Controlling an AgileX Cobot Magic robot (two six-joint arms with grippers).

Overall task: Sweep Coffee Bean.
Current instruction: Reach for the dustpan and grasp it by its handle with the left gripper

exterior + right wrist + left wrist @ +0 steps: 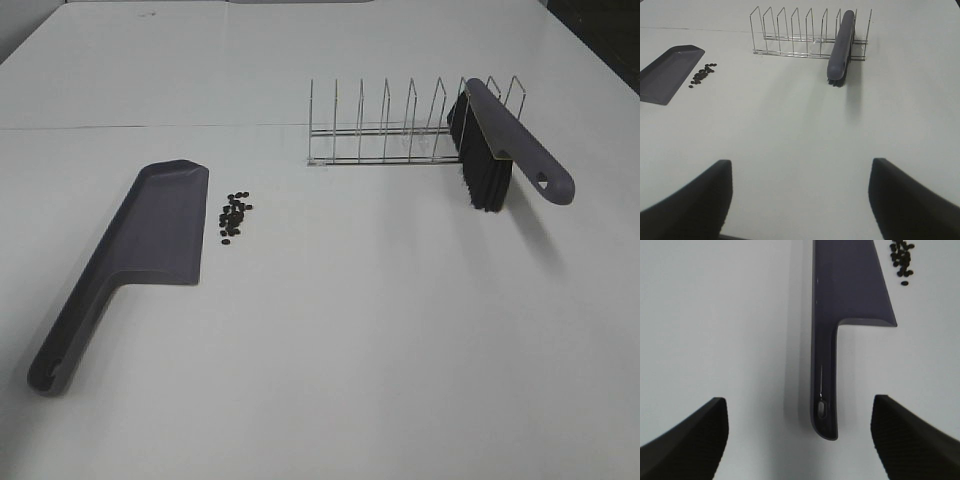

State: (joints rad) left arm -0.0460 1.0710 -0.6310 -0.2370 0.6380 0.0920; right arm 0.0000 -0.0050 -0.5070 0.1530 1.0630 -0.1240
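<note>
Leftmost, the left gripper (pixel 797 436) stands open, empty, still back from the handle of the dustpan (pixel 158 228); the coffee bean (pixel 234 215) cluster lies just right of the pan, then a wire rack (pixel 380 130) holding a brush (pixel 515 140); the right gripper (pixel 800 196) is likewise open, empty.

Grey dustpan (pixel 150 225), dark brown beans (pixel 234 216), grey brush (pixel 510 135) with black bristles (pixel 485 175), silver wire rack (pixel 385 125), white table (pixel 350 350).
</note>
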